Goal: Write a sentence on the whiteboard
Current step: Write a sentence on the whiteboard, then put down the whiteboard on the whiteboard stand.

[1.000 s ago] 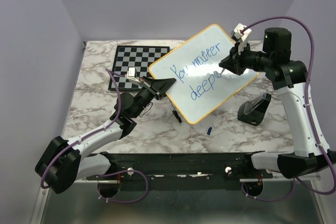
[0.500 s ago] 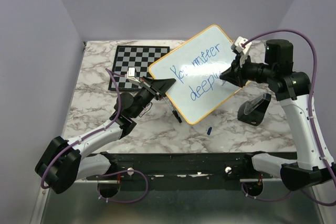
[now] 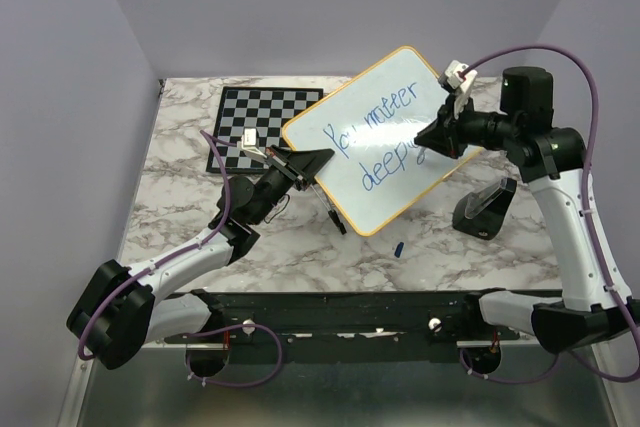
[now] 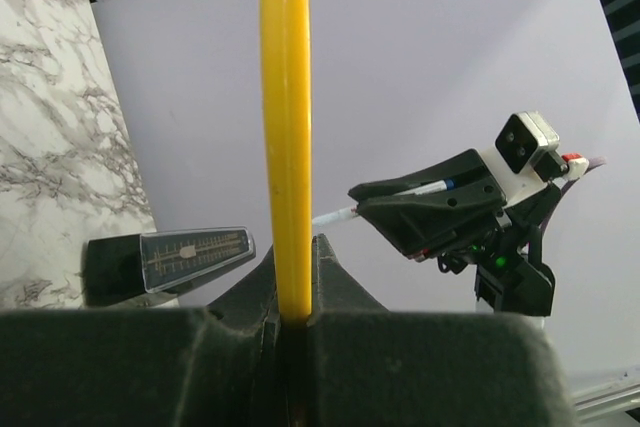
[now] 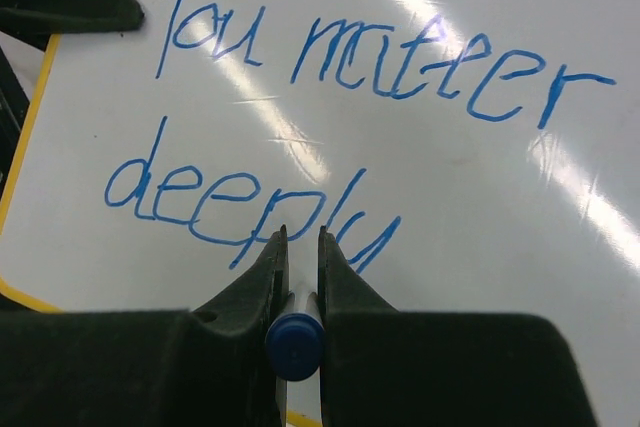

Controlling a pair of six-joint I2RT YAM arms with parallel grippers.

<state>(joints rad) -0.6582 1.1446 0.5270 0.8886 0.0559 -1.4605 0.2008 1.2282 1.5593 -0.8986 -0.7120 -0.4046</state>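
Note:
The whiteboard point(image 3: 400, 97), yellow-framed, is held tilted above the table. My left gripper point(image 3: 318, 161) is shut on its lower-left edge; in the left wrist view the yellow frame point(image 4: 285, 127) stands edge-on between that gripper's point(image 4: 293, 247) jaws. The sentence point(image 3: 385, 137) reads "You matter deeply" in blue on two lines, also in the right wrist view point(image 5: 380, 67). My right gripper point(image 3: 425, 142) is shut on a blue marker point(image 5: 295, 345), its point(image 5: 301, 235) tips just below the "ly". The marker tip point(image 4: 335, 215) points at the board; I cannot tell whether it touches.
A black-and-white chessboard point(image 3: 255, 117) lies at the back left, partly under the whiteboard. A black pen point(image 3: 333, 217) and a small blue cap point(image 3: 399, 247) lie on the marble table. A black metronome point(image 3: 485, 209) sits at the right.
The right gripper with the marker has shifted slightly at the end of "deeply", and the final "y" now shows. The left arm and the whiteboard have not moved.

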